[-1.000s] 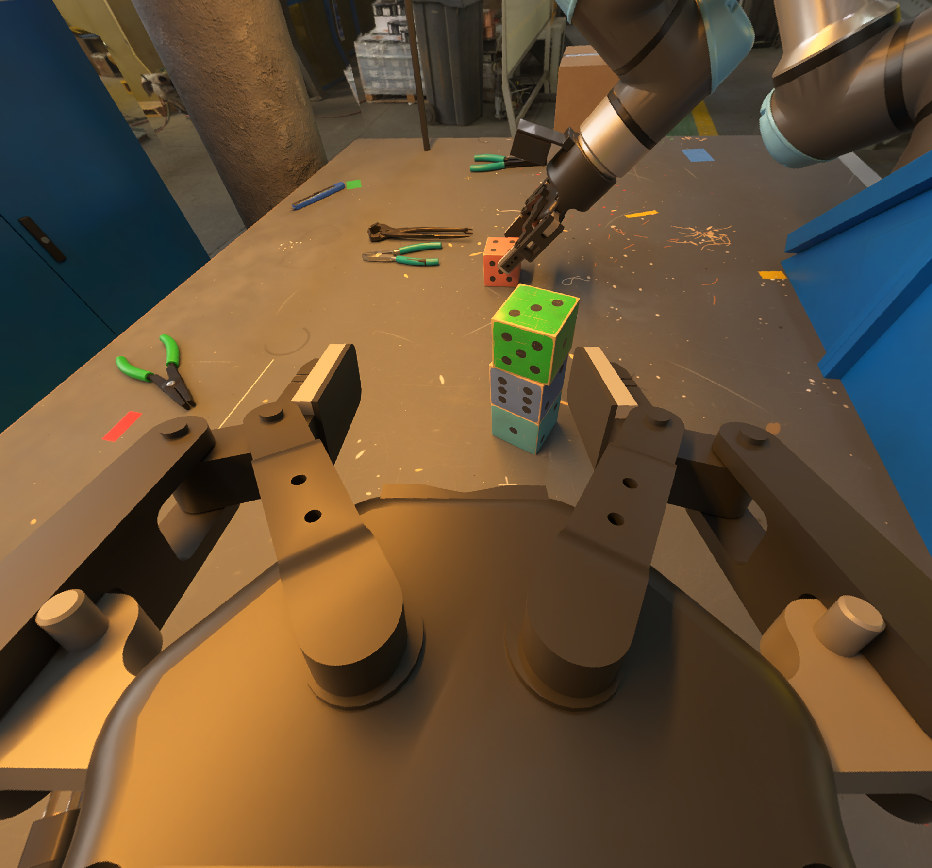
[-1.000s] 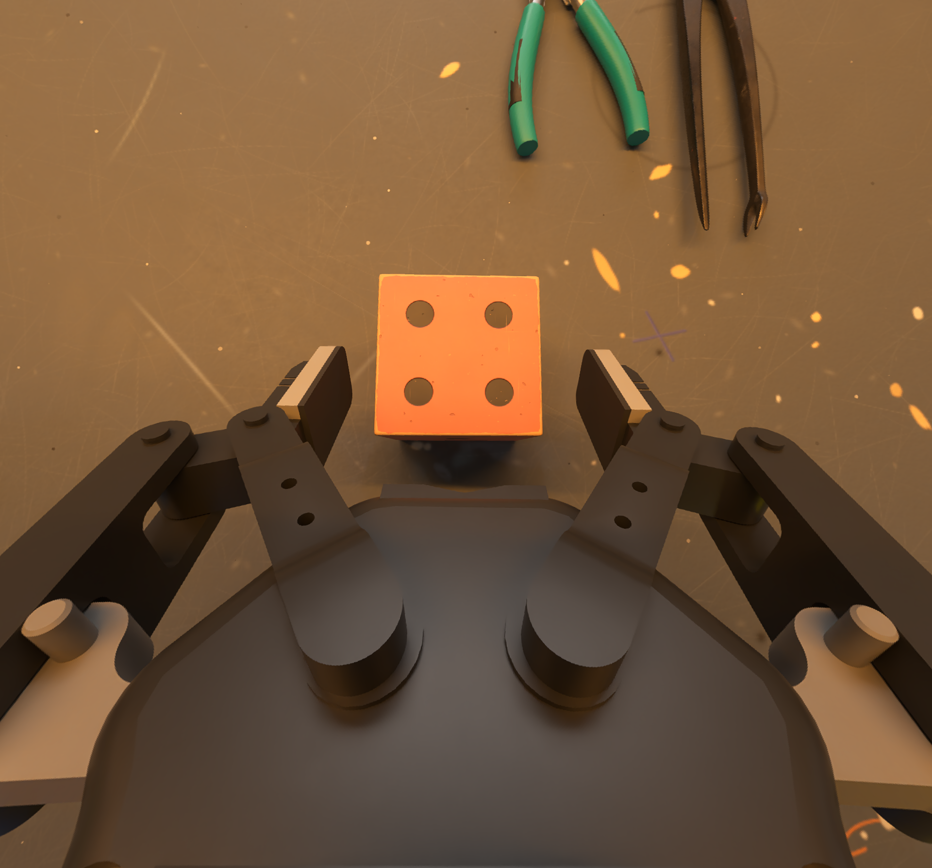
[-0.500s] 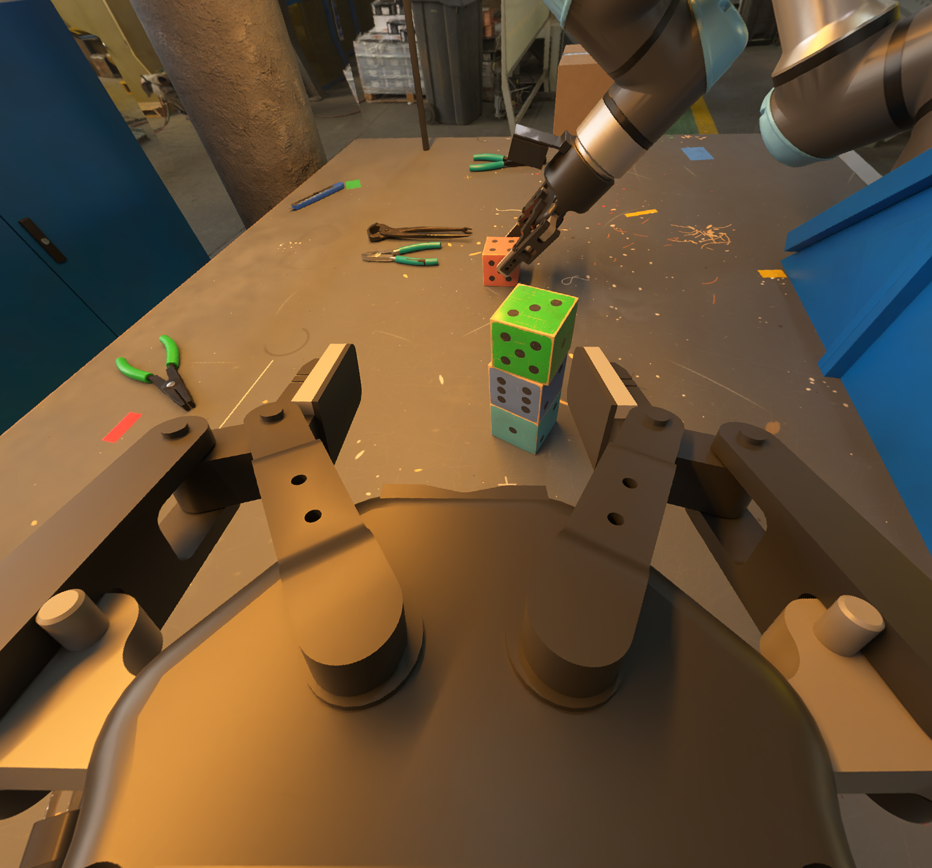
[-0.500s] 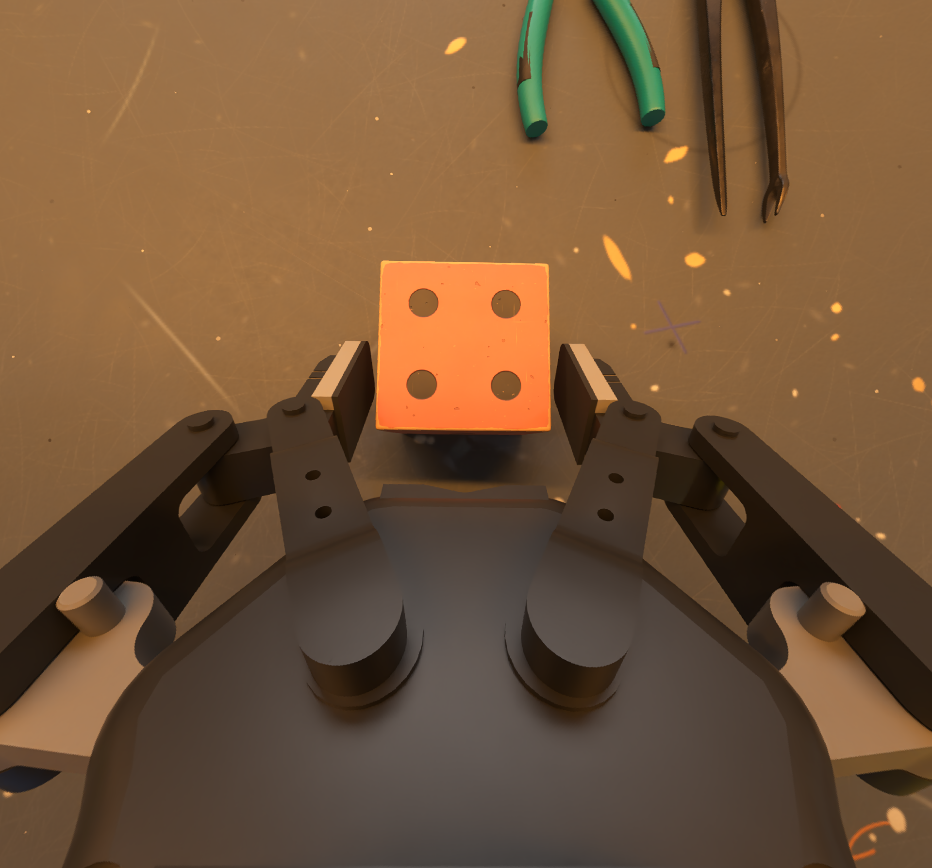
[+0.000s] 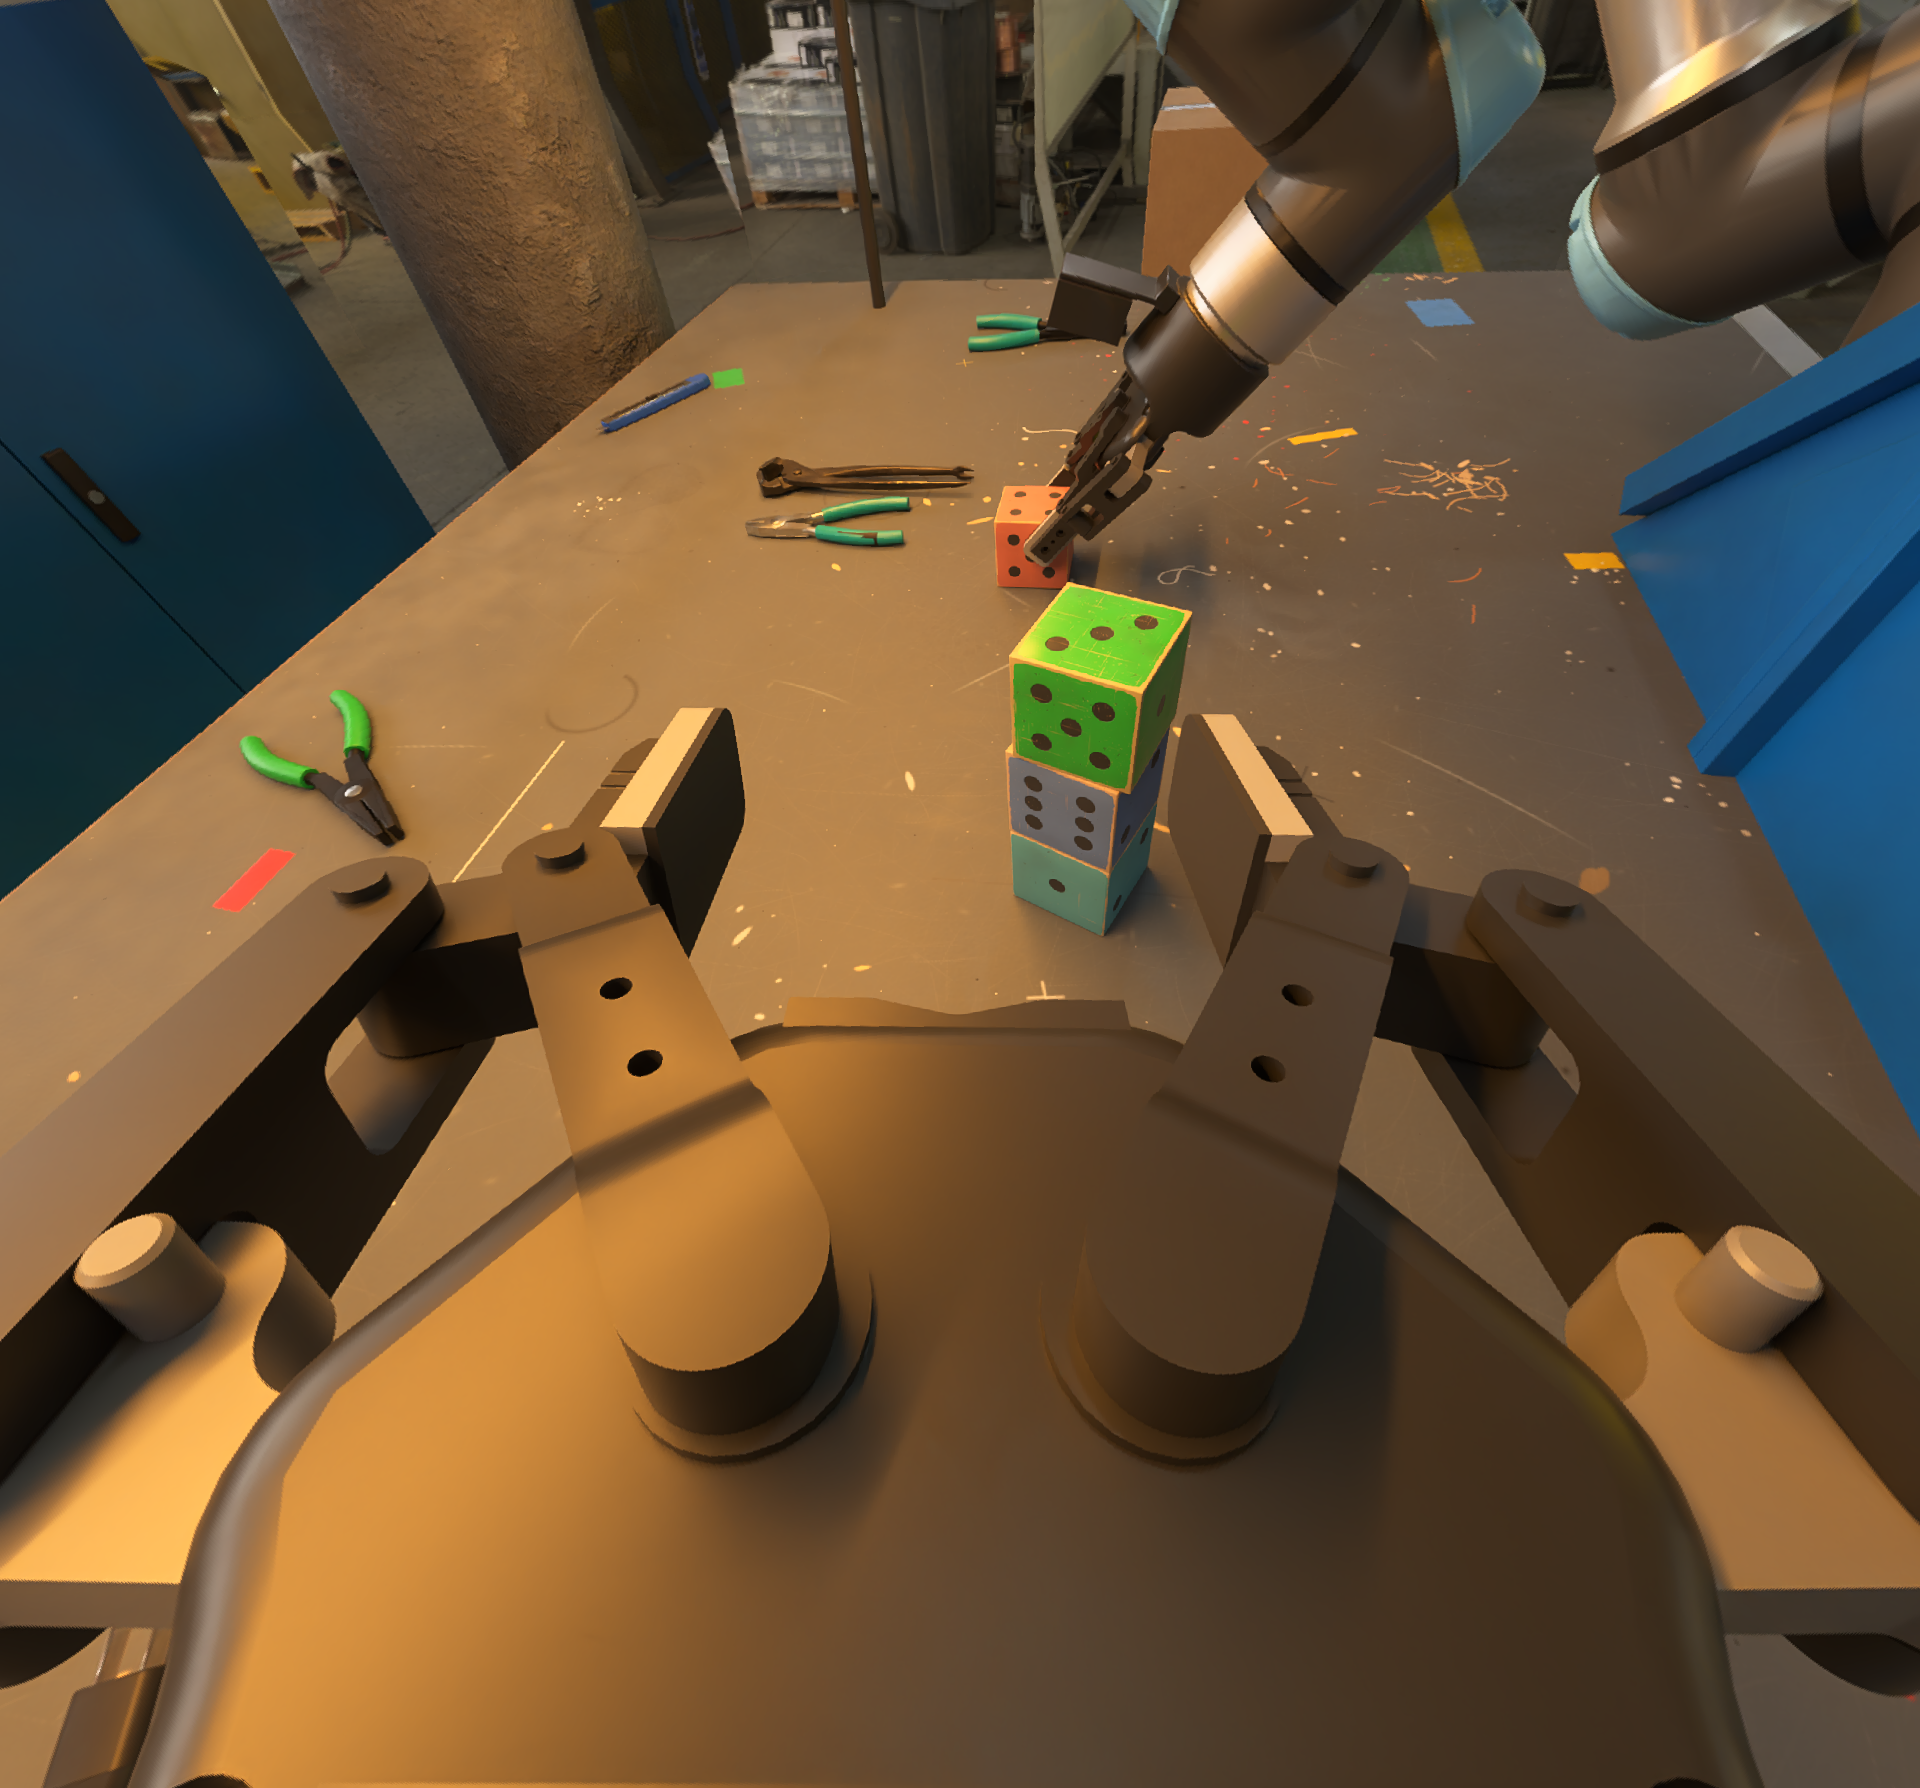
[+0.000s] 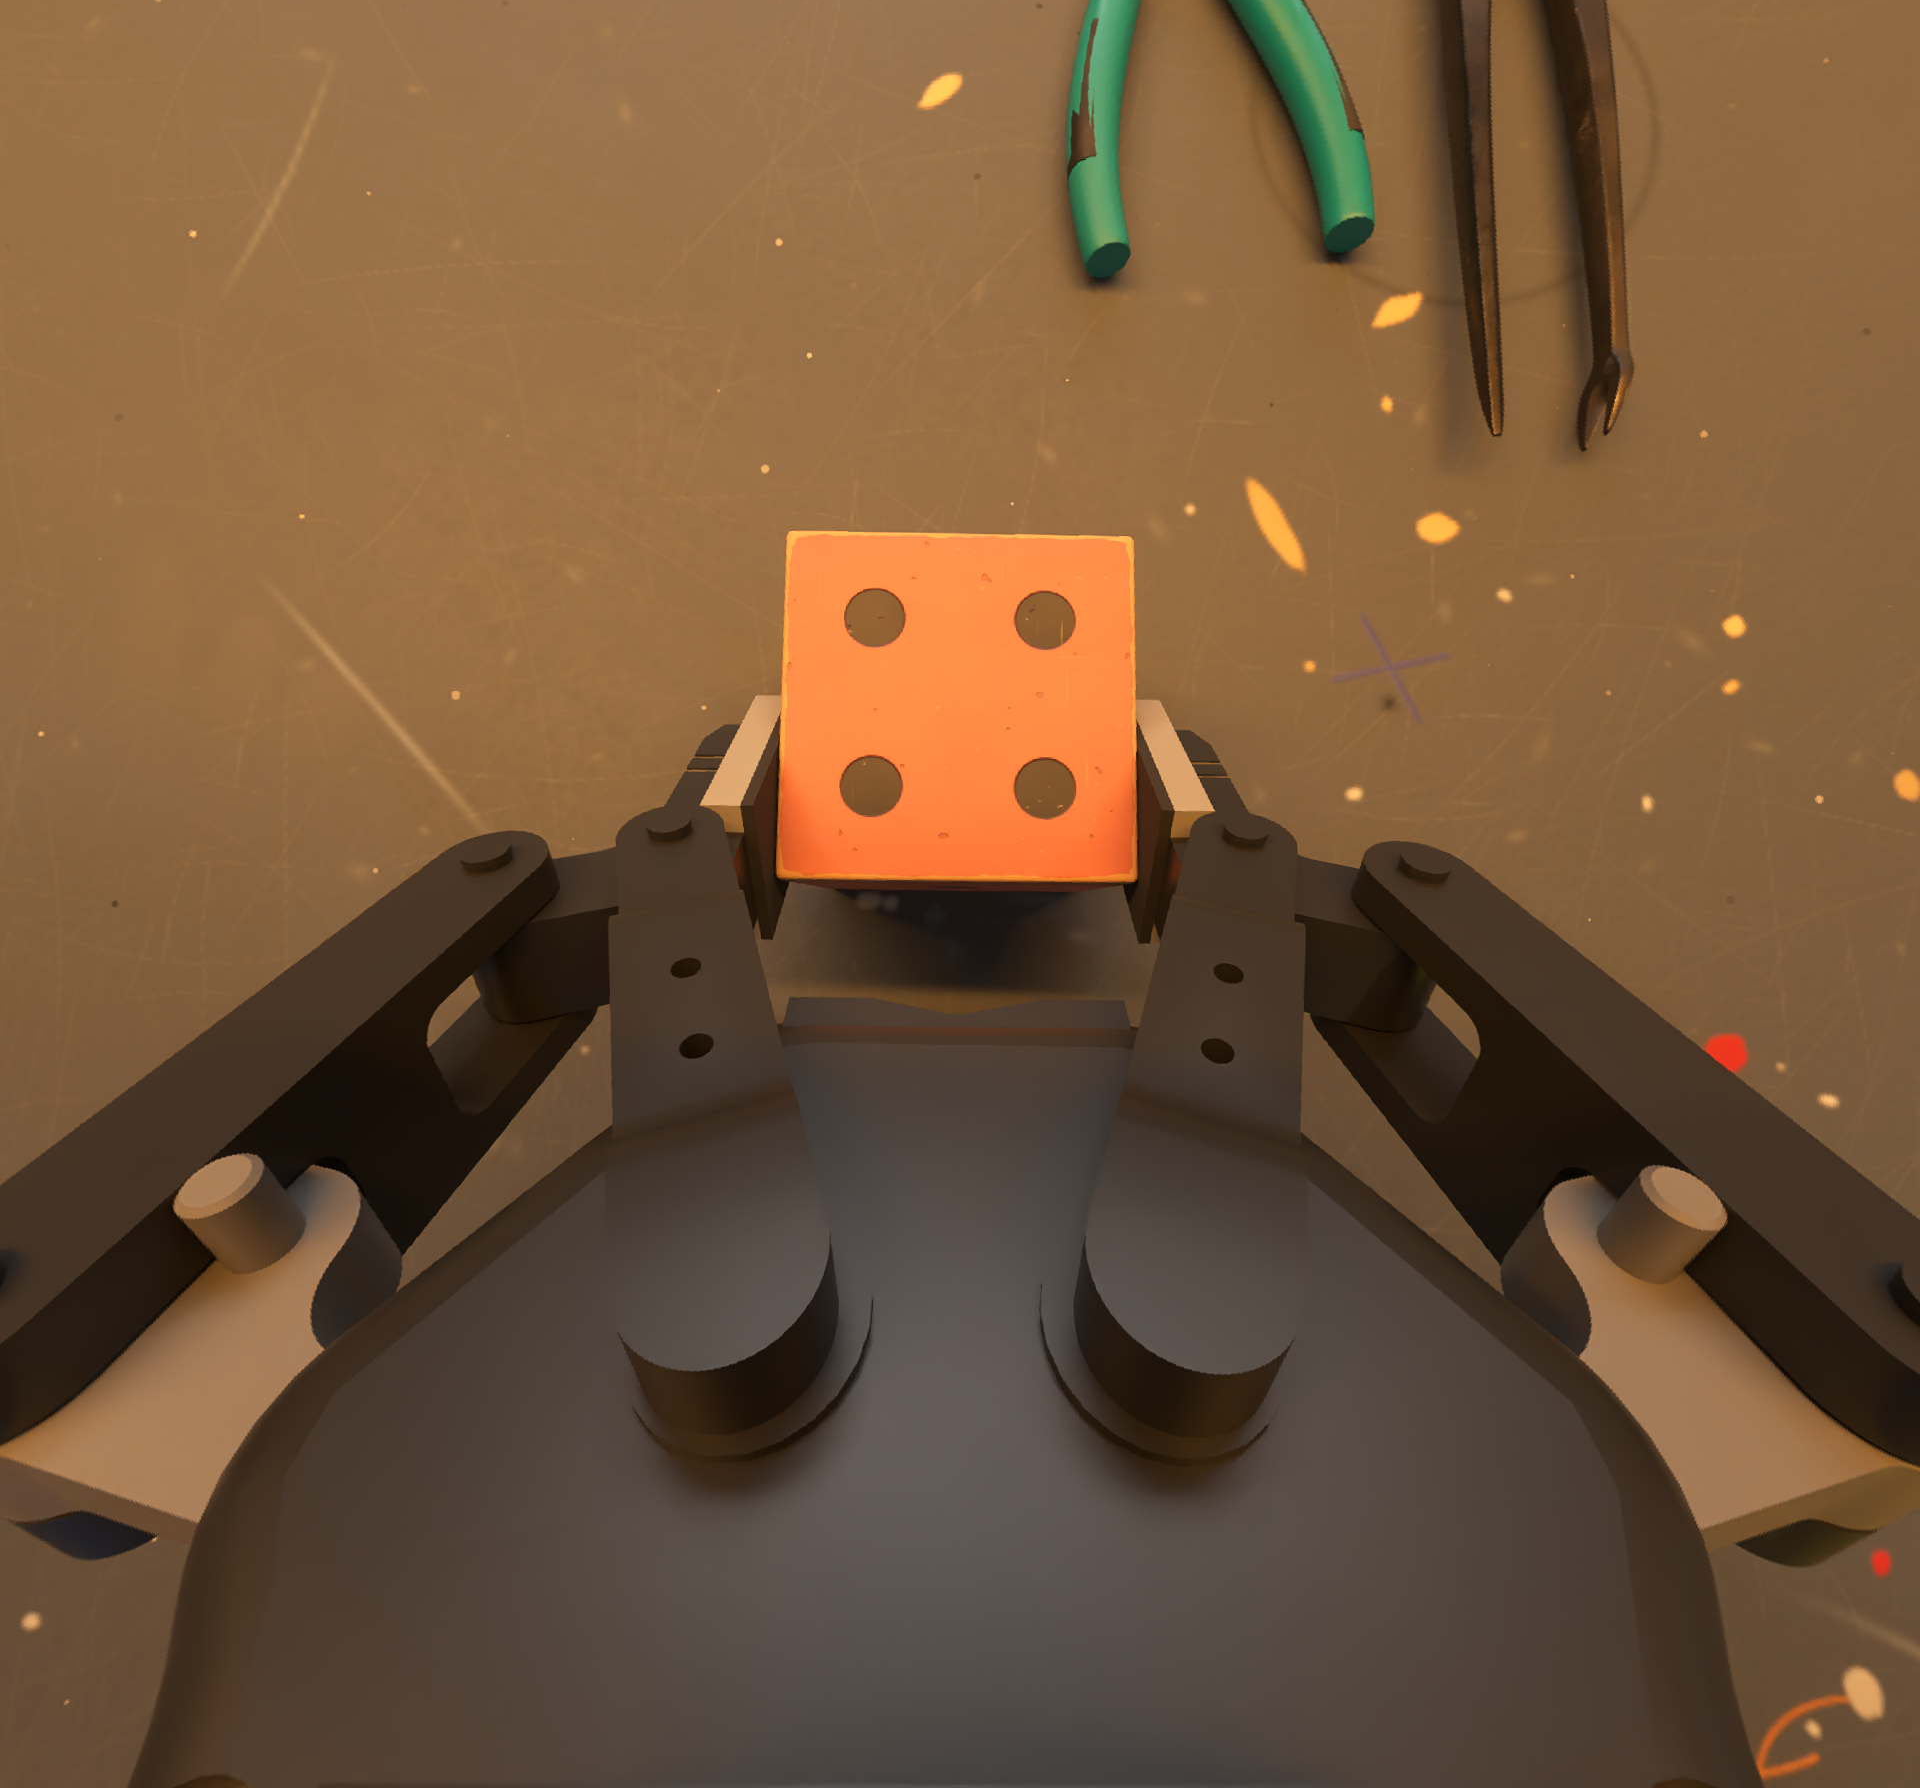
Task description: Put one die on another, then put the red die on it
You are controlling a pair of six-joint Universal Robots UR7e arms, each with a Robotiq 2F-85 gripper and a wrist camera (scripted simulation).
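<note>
Three dice stand stacked in the left wrist view: a green die (image 5: 1091, 689) on a grey-blue die (image 5: 1070, 808) on a teal die (image 5: 1070, 886). My left gripper (image 5: 956, 782) is open and empty, hanging just in front of the stack, which is beside its right finger. The red die (image 5: 1023, 543) sits on the table behind the stack. My right gripper (image 5: 1070, 533) reaches down onto it. In the right wrist view the right gripper (image 6: 956, 782) is shut on the red die (image 6: 956, 699), with both pads pressed on its sides and the four-pip face up.
Green-handled pliers (image 5: 322, 772) lie at the left. More pliers (image 5: 831, 525) and black pincers (image 5: 862, 474) lie left of the red die, and show in the right wrist view (image 6: 1278, 76) (image 6: 1538, 180). A blue cabinet (image 5: 1787, 658) edges the table's right side.
My right gripper's fingers closed from wide open onto the sides of the red die. The left gripper and the stack have not moved.
</note>
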